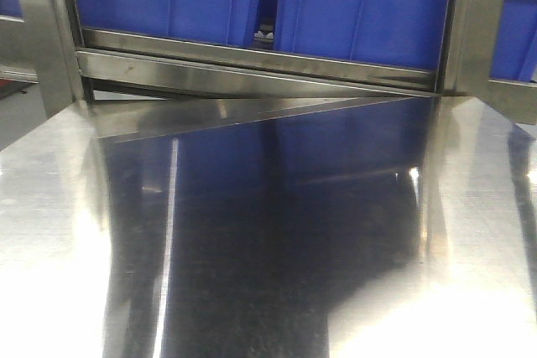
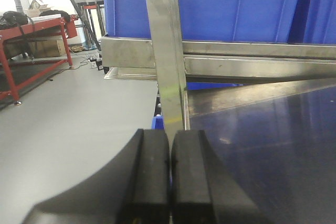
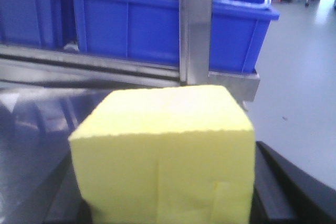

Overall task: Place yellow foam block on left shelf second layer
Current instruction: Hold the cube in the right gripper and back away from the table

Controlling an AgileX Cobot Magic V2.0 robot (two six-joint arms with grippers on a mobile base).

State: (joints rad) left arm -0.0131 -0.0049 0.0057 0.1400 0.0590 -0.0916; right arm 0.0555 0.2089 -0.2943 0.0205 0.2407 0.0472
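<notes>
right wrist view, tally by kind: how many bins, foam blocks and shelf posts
blue bins: 2
yellow foam block: 1
steel shelf post: 1
total: 4

One block, two bins
One yellow foam block [image 3: 163, 156] shows in front of a single steel upright [image 3: 195, 24]; two blue bins [image 3: 131, 24] stand behind that upright.
</notes>
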